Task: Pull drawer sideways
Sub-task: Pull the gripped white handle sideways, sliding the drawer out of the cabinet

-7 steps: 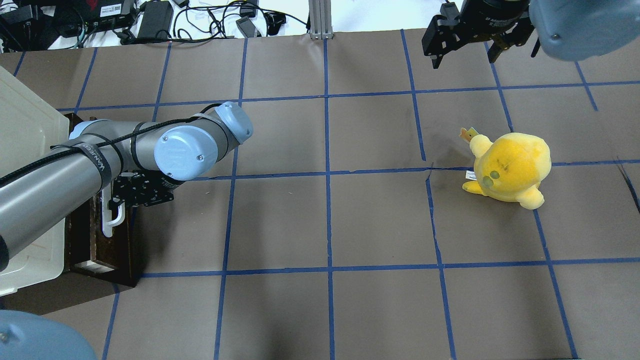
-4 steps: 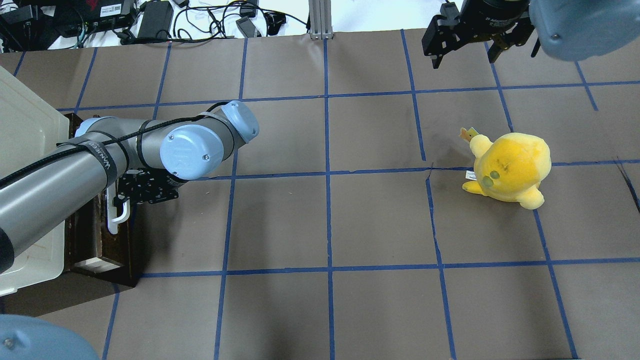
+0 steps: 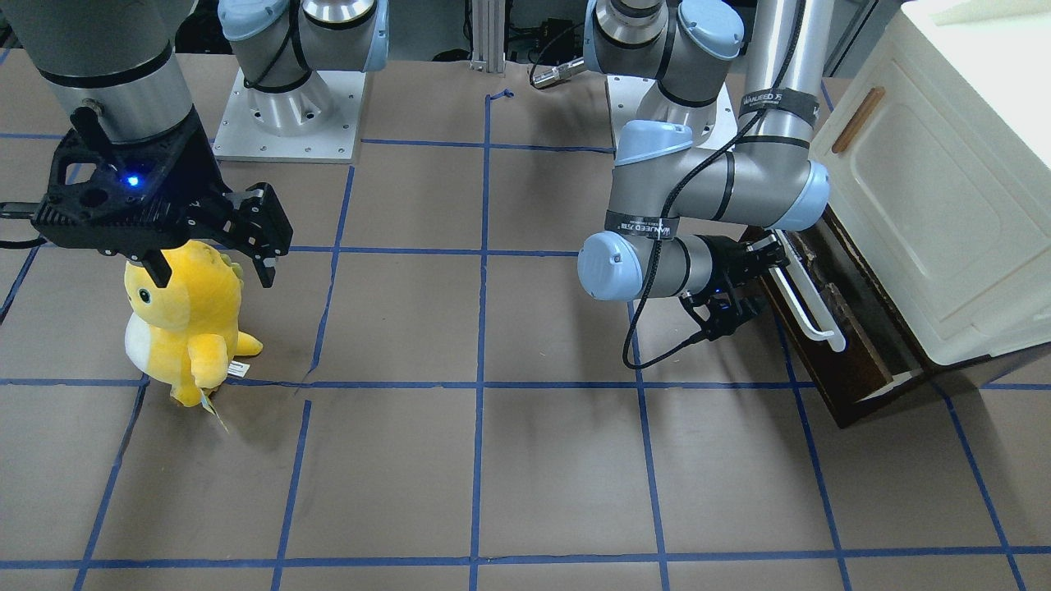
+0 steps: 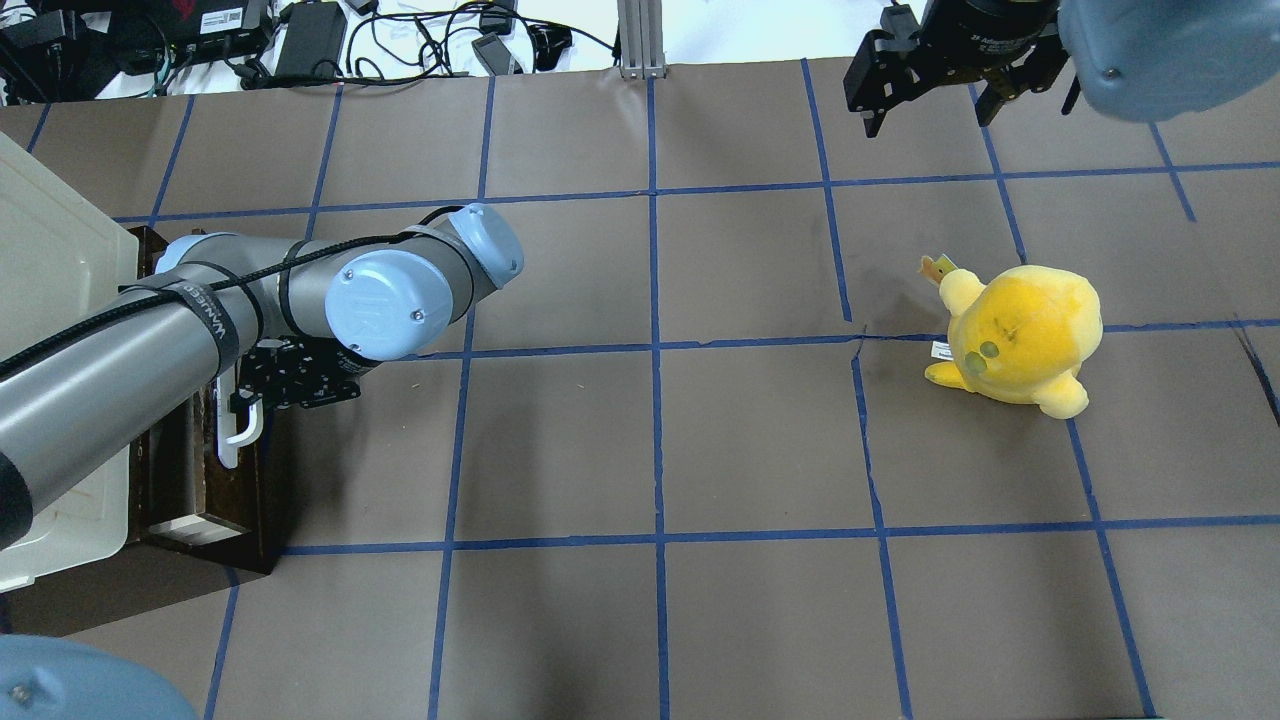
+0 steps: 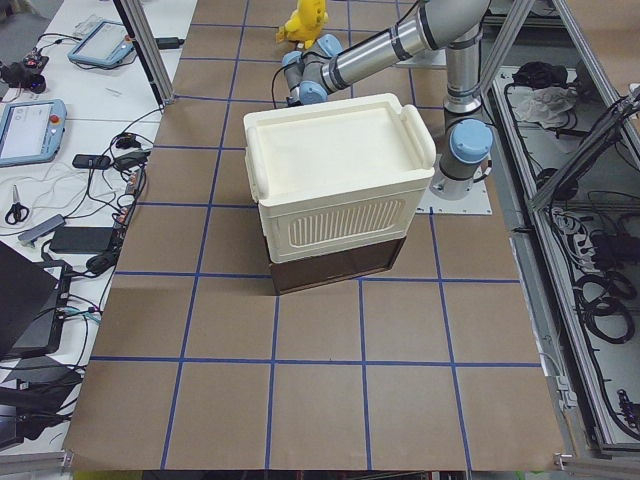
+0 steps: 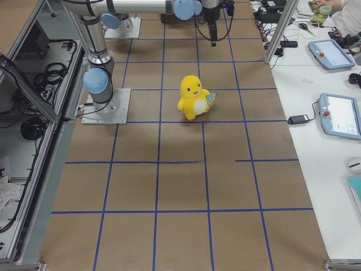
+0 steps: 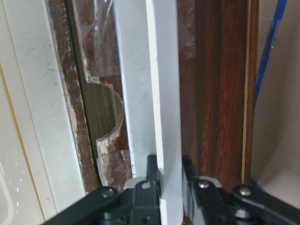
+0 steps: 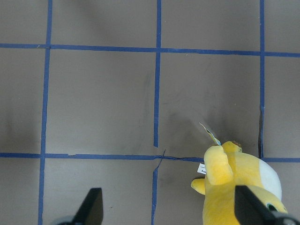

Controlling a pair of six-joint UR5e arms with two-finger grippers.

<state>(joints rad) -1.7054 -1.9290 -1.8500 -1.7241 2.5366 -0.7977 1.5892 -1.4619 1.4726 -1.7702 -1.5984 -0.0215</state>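
Observation:
The drawer (image 3: 833, 361) has a dark brown front and a long white bar handle (image 3: 809, 302), and sits at the bottom of a cream cabinet. It stands a little way out, with its pale wood side (image 3: 893, 382) showing. My left gripper (image 3: 764, 275) is shut on the handle near one end. The left wrist view shows its fingers (image 7: 152, 174) clamped on the white bar (image 7: 150, 84) against the brown front (image 7: 215, 93). From overhead, the gripper (image 4: 255, 395) is at the handle (image 4: 232, 435). My right gripper (image 3: 212, 269) is open and empty, high above the far side (image 4: 925, 115).
The cream-white cabinet (image 3: 944, 189) with a small brown handle (image 3: 856, 120) stands over the drawer at the table's left end (image 4: 50, 260). A yellow plush toy (image 4: 1020, 335) stands on the right half, below my right gripper (image 8: 234, 187). Cables lie past the far edge (image 4: 400, 40).
My left arm and gripper have shifted slightly to the right, and the white handle has moved with them. The right arm and the plush toy have not moved.

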